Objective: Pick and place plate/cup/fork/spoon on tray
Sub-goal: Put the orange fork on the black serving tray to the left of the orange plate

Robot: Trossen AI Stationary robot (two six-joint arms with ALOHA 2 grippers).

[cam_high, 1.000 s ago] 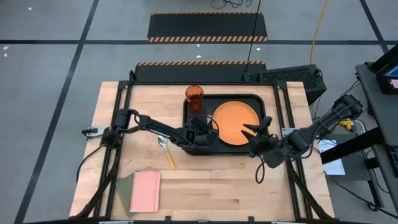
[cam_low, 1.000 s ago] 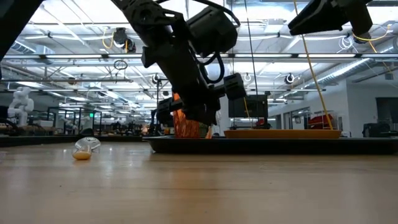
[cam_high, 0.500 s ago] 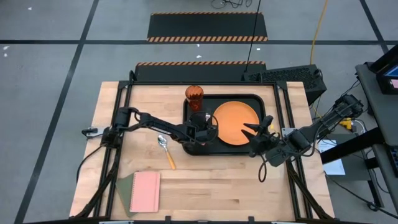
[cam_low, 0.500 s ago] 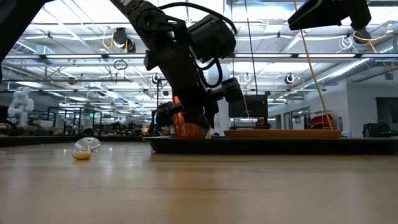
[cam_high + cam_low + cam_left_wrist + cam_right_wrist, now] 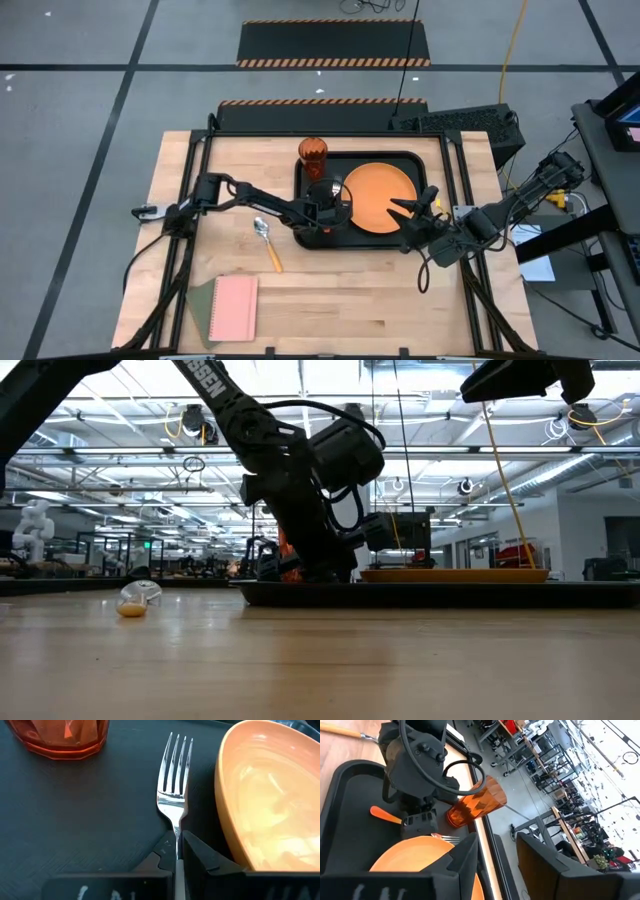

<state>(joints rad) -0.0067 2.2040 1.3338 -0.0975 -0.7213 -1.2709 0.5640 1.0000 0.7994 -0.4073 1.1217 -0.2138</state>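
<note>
Fork [image 5: 175, 790] sits low over the tray [image 5: 305, 180] between cup [image 5: 312, 157] and plate [image 5: 378, 197], left gripper [image 5: 176, 851] clamped on its handle. We judge it light, stiff, slippery; grip where handle meets head. Right gripper [image 5: 410, 215] waits open, near-right tray corner.

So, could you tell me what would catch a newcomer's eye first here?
Probably the orange plate on the black tray, with the left gripper down beside it, shut on a fork. Next, the orange cup in the tray's far corner and the spoon lying on the bare wood.
</note>
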